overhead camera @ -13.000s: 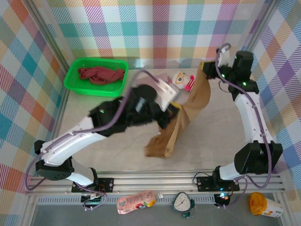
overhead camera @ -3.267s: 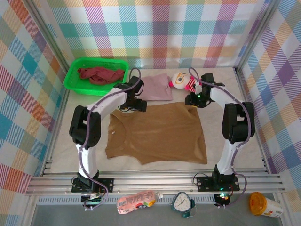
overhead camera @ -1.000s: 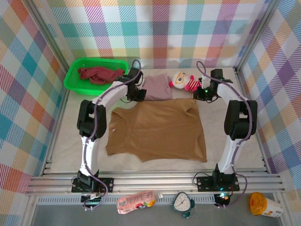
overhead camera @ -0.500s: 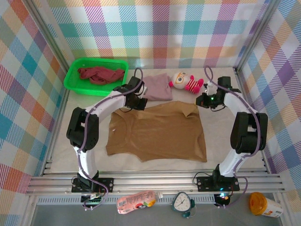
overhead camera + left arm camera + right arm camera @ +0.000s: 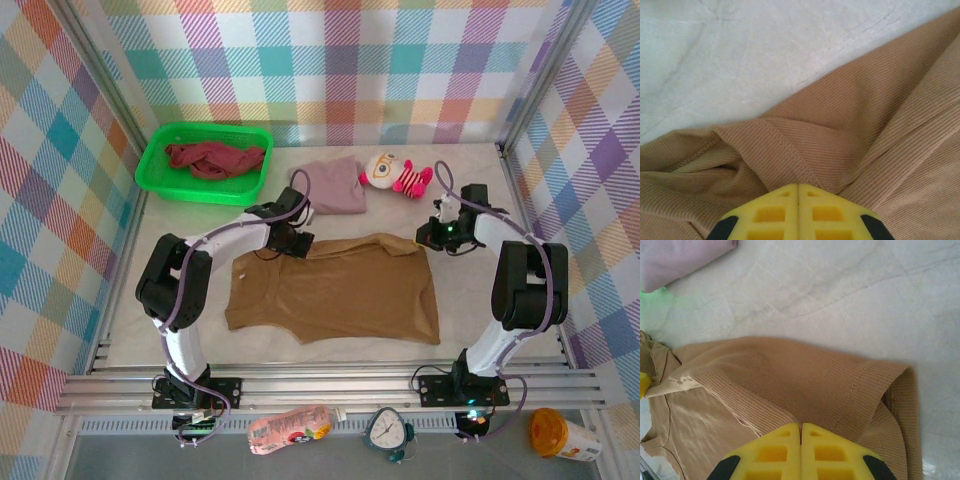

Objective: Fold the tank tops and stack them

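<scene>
Bare table lies open ahead of left gripper and right gripper, both pinched tight on the tan tank top edge.

the top external camera looks down from high over the near edge onto the whole table, while each wrist camera peers close past its own yellow fingers at the far edge of the tan tank top, the patch all three share.

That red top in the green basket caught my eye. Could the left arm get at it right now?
Probably not at once: the left gripper is shut on the brown top and must let go first. Otherwise the way looks free: nothing covers the red top in the open basket.
</scene>
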Available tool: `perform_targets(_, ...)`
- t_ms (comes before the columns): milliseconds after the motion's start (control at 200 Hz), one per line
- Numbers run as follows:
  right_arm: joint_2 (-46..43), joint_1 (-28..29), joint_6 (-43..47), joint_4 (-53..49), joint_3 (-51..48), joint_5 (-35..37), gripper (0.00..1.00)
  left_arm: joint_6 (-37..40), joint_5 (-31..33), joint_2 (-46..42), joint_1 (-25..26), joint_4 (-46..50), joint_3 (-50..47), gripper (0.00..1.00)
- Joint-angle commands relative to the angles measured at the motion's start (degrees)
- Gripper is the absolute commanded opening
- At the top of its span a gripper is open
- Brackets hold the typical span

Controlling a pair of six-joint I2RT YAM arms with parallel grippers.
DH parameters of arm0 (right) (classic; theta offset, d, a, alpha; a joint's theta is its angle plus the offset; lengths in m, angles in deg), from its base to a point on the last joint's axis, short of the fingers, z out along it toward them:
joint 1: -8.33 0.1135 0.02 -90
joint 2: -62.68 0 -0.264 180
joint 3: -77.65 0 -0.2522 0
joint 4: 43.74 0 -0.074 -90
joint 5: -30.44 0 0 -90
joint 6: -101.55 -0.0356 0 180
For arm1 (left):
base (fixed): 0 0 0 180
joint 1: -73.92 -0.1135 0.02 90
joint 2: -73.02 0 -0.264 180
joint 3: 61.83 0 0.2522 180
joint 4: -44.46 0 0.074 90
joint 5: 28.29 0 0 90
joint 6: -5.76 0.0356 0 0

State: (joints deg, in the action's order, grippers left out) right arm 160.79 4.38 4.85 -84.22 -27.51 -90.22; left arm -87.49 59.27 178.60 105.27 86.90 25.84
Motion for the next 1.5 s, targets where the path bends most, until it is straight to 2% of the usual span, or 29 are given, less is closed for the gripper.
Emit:
perform_targets(0, 1.5, -0.6, -0.7, 2.6, 4.7, 0.9, 0.05, 1.8, 2.3, 1.5, -0.5, 0.0, 5.8, 0.0)
perform_targets(240, 12.1, -0.5, 5.3, -1.6, 19.1, 7.3, 0.05, 4.2, 5.9, 8.2, -2.5, 0.8, 13.9, 0.0)
perform_targets(450, 20.1, -0.6, 8.7, -4.3, 27.1, 7.3, 0.05, 6.8, 8.0, 12.7, -3.3, -0.6, 17.8, 0.0)
perform_targets(670, 22.4, -0.6, 9.2, -4.8, 30.2, 3.5, 0.06, 7.6, 6.8, 11.1, -3.4, -1.5, 18.3, 0.0)
perform_targets(1040, 9.6, -0.5, 10.1, 4.6, 14.9, -3.8, 0.06, 11.7, 0.9, 2.4, -1.5, -8.6, 6.1, 0.0)
perform_targets(1495, -0.4, -1.3, 9.5, 5.1, 1.3, -3.0, 0.06, 16.0, -1.3, -1.6, 0.0, -11.7, -3.2, 0.0)
